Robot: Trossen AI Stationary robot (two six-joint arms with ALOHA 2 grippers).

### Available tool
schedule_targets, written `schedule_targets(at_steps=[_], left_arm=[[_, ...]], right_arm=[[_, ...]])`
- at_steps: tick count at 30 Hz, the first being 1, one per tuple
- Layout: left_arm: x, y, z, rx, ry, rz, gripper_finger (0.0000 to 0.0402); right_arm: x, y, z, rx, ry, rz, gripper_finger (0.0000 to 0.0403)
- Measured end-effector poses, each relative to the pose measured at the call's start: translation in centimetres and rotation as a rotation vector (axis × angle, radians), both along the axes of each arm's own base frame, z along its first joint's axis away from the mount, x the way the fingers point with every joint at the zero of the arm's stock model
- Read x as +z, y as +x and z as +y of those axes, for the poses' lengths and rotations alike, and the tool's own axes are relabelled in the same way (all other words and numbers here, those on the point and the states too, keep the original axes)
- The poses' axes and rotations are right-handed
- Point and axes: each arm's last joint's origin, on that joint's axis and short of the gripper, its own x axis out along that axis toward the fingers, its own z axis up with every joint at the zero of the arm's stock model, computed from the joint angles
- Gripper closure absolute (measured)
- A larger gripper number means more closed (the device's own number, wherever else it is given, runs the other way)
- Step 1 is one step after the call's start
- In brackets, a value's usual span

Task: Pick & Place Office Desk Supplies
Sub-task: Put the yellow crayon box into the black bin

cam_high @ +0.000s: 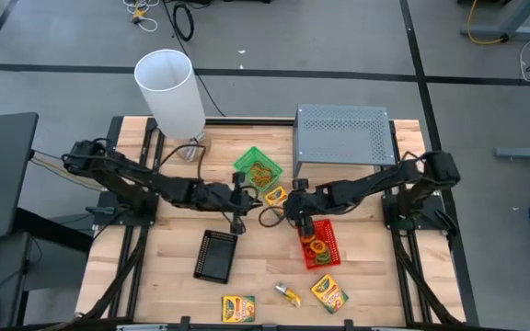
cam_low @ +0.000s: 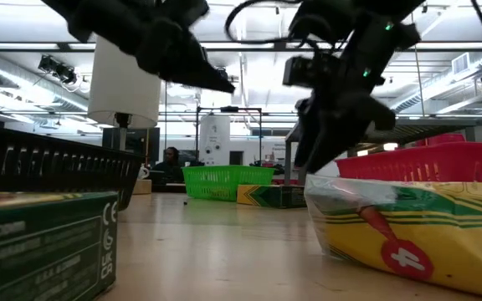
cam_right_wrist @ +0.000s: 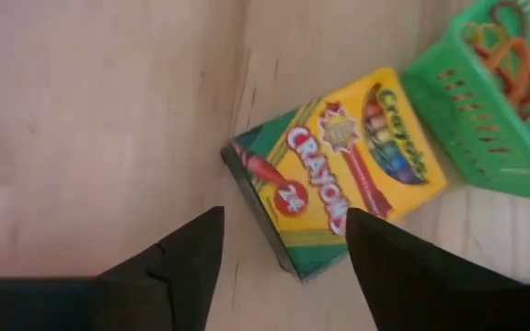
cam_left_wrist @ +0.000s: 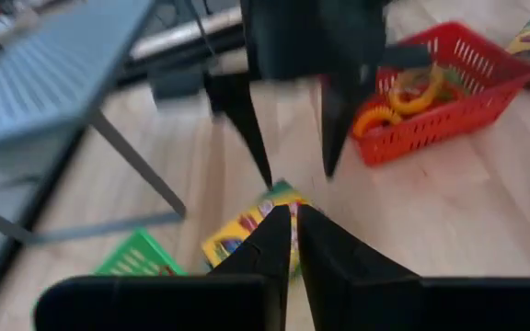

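A yellow-green crayon box [cam_right_wrist: 339, 175] lies flat on the table beside the green tray [cam_high: 259, 168], which holds thin bands. My right gripper [cam_right_wrist: 283, 244] hangs open just above the box's near corner, slanting down, without touching it. My left gripper [cam_left_wrist: 293, 234] is shut with nothing between its fingers. It floats above the table facing the right gripper [cam_left_wrist: 293, 138], with the box [cam_left_wrist: 247, 230] below and between them. The red tray [cam_high: 318, 242] holds coloured loop bands. The black tray [cam_high: 216, 255] lies near the left arm. Two more crayon boxes [cam_high: 238, 308] [cam_high: 329, 292] lie at the near edge.
The tall white cylinder [cam_high: 171, 90] stands at the far left and the grey perforated riser [cam_high: 343, 135] at the far right. A small yellow item [cam_high: 288, 294] lies between the two near crayon boxes. In the low view a person [cam_low: 171, 159] shows in the room behind.
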Motion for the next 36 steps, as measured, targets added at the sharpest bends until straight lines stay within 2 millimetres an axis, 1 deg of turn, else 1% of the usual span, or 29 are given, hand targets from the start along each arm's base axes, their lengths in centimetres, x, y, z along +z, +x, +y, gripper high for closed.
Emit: schedule_targets(at_steps=[3, 5, 7, 10, 13, 18, 20, 23, 25, 29, 31, 34, 36], left_arm=[[1.4, -0.8, -0.7, 0.001, 0.084, -0.035, 0.0361], [2.6, -1.5, -1.2, 0.006, 0.113, -0.076, 0.0356], [3.5, -2.2, -1.5, 0.014, 0.117, -0.099, 0.0353], [4.2, -3.0, -1.9, 0.009, 0.098, -0.106, 0.0352], [4.3, -3.7, -2.1, 0.022, 0.093, -0.076, 0.0352], [4.0, -4.2, -2.0, 0.081, 0.098, -0.029, 0.0352], [3.9, -4.2, -1.9, 0.11, 0.107, -0.025, 0.0352], [3.9, -4.2, -1.9, 0.131, 0.124, -0.028, 0.0352], [4.0, -4.3, -1.8, 0.146, 0.133, -0.029, 0.0352], [4.0, -4.3, -1.8, 0.158, 0.148, -0.028, 0.0351], [4.0, -4.3, -1.8, 0.158, 0.149, -0.028, 0.0351], [4.0, -4.3, -1.7, 0.154, 0.161, -0.024, 0.0351], [4.0, -4.3, -1.7, 0.154, 0.163, -0.024, 0.0351]], right_arm=[[-0.8, 1.0, 0.2, 0.008, -0.036, 0.038, 0.0166], [-0.9, 1.5, 0.3, 0.014, -0.042, 0.045, 0.0171], [-0.3, 2.1, 0.5, 0.022, -0.041, 0.022, 0.0177], [0.8, 2.7, 1.0, 0.035, -0.038, -0.003, 0.0183], [1.7, 2.9, 1.4, 0.056, -0.066, 0.012, 0.0187], [1.5, 2.8, 1.0, 0.055, -0.078, 0.039, 0.0188], [1.1, 3.1, 0.5, 0.038, -0.091, 0.04, 0.0189], [0.0, 3.6, -0.2, 0.026, -0.083, 0.063, 0.0199], [-1.1, 3.7, -0.5, 0.033, -0.085, 0.12, 0.0207], [-1.5, 4.6, -0.4, 0.043, -0.08, 0.152, 0.0221], [-1.5, 4.8, -0.2, 0.05, -0.043, 0.164, 0.0226], [-1.4, 4.9, 0.1, 0.086, 0.069, 0.17, 0.0233], [-1.2, 5.0, 0.8, 0.128, 0.156, 0.179, 0.0239]])
